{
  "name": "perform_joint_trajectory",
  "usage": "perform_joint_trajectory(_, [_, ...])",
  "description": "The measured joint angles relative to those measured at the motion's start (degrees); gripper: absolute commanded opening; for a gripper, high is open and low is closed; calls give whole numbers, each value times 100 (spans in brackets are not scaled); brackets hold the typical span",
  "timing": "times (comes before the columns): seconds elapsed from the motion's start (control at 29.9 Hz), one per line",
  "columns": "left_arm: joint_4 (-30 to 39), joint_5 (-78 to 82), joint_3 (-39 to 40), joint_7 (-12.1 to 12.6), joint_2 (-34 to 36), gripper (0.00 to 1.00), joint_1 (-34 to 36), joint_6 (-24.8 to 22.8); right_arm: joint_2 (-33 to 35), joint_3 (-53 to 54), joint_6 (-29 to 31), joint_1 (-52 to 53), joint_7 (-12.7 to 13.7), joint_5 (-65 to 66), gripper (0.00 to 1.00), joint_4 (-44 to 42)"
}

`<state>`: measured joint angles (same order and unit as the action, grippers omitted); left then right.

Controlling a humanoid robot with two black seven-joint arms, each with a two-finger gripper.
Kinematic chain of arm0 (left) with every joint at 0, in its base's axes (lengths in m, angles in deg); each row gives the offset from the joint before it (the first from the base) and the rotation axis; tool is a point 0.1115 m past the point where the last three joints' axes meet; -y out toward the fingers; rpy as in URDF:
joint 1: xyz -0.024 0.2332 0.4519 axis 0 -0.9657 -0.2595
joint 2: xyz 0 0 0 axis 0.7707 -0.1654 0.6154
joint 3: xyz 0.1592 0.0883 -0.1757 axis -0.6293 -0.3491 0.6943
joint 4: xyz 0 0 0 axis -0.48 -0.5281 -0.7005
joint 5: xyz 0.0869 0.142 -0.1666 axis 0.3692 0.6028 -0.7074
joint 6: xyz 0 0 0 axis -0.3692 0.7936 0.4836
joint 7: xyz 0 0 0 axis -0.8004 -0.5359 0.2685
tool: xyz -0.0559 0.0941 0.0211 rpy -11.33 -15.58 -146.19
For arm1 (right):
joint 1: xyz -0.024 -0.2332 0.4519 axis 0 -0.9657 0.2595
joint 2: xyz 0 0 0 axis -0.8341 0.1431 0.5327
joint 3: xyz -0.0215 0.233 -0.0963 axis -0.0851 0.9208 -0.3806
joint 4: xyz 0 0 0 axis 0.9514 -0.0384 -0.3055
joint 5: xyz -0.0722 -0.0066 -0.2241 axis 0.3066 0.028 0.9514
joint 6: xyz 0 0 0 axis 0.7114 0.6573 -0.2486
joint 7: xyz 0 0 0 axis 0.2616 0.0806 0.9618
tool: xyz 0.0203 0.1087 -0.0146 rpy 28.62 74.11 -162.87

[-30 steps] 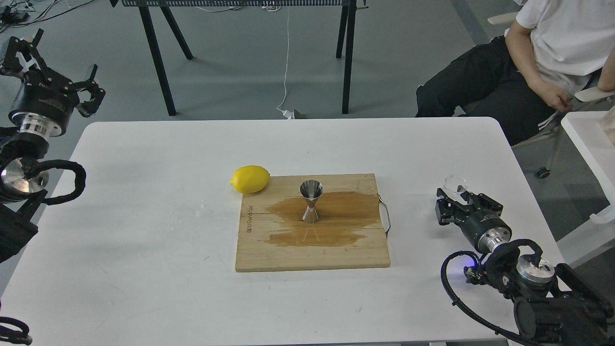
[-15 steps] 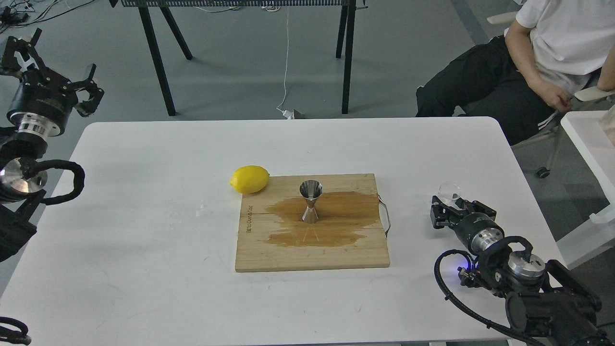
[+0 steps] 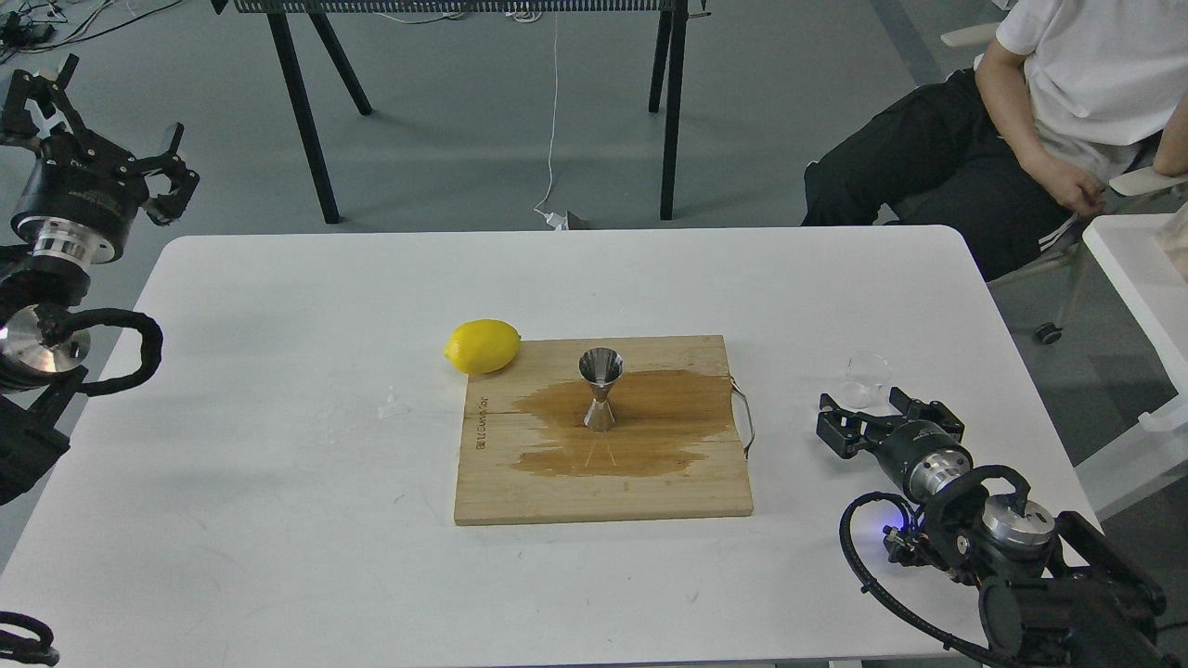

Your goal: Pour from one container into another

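The small clear cup (image 3: 866, 373) stands upright on the white table (image 3: 278, 482) at the right. My right gripper (image 3: 861, 408) lies low just on the near side of it, open, with its fingertips to either side of the cup's base and not closed on it. The steel jigger (image 3: 600, 390) stands upright in the middle of a wooden board (image 3: 520, 492), on a wide dark wet patch (image 3: 668, 417). My left gripper (image 3: 107, 125) hangs open and empty past the table's far left corner, away from everything.
A yellow lemon (image 3: 483, 345) rests at the board's far left corner. The board has a metal handle (image 3: 745, 417) on its right side. A seated person (image 3: 1049, 111) is beyond the far right corner, and a white side table (image 3: 1137, 278) stands to the right.
My right gripper came down and toward me, set the clear cup on the table and opened. The left arm barely shifted.
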<state>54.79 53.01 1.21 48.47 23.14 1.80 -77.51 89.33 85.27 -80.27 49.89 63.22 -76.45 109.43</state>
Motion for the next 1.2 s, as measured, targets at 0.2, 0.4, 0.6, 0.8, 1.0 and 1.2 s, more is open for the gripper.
perform_joint_trajectory(0.2, [0,0,3,-12,-8,100,-45,1,247,132,113,-419,-11,0,99,750])
perform_joint_trajectory(0.4, [0,-3,3,-13,-9,100,-51,1,678,313,835,-898,-26,21,99,1641])
perform_joint_trajectory(0.6, [0,-5,3,-46,-8,100,-60,-5,1292,329,1342,-921,-26,97,99,2076])
perform_joint_trajectory(0.8, [0,-8,8,-48,-18,100,-62,-5,1492,268,2184,41,-22,622,99,1404])
perform_joint_trajectory(1.0, [-8,-42,18,-48,-44,100,-69,0,1406,176,2228,1354,-13,1352,99,324])
perform_joint_trajectory(1.2, [-119,-311,11,-34,-145,100,-97,-3,1288,-274,2229,2070,-112,1459,99,-94])
